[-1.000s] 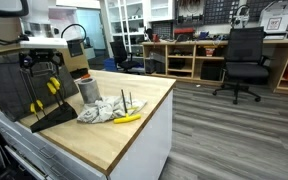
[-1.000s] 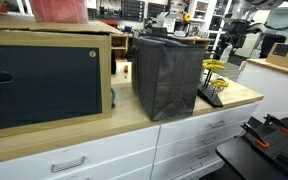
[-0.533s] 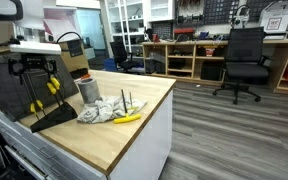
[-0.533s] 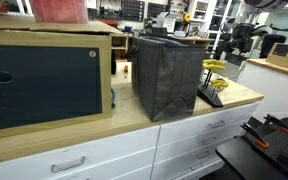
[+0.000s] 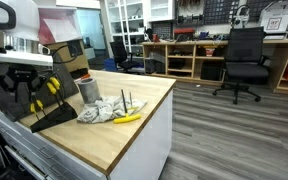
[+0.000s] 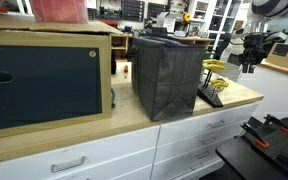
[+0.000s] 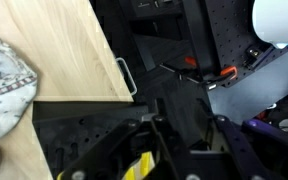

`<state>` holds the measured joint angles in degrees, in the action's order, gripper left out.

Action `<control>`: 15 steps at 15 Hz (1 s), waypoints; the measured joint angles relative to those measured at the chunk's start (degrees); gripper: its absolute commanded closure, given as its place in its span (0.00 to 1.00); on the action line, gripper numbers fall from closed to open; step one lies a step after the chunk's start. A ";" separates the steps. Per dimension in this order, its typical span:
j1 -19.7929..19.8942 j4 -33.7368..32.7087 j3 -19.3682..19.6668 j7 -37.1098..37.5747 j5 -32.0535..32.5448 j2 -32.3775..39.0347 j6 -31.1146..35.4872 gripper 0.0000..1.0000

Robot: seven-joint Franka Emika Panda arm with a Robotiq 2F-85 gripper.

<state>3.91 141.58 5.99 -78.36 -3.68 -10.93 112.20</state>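
Honestly, the yellow-handled tool point(image 5: 51, 87) on the black rack point(image 5: 52, 117) at the table's point(image 5: 124, 140) left end is hard to read; my wrist view cuts it to a yellow sliver at the bottom edge. My gripper point(image 5: 24, 90) hangs just left of it, and the fingers are partly open, though I cannot tell whether they are moving. To the right sit one metal can point(image 5: 87, 90), one crumpled cloth point(image 5: 102, 111) and two thin upright sticks point(image 5: 125, 100).

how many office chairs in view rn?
2, both in an exterior view. A black chair stands at the right, before the wooden workbench. A second chair is farther back, beyond the table. Others may be hidden.
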 measured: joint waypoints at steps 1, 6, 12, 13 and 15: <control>0.15 0.89 0.10 0.41 0.71 -0.36 0.84 0.99; -0.52 6.53 -0.48 7.10 1.15 0.05 14.06 1.00; -1.16 9.77 -0.85 16.94 1.10 4.02 26.97 1.00; -1.14 10.27 -0.76 18.15 1.07 4.66 28.45 1.00; -1.10 11.33 -0.36 20.11 0.63 6.33 31.34 1.00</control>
<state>2.81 152.91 5.62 -58.25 -3.05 -4.61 143.54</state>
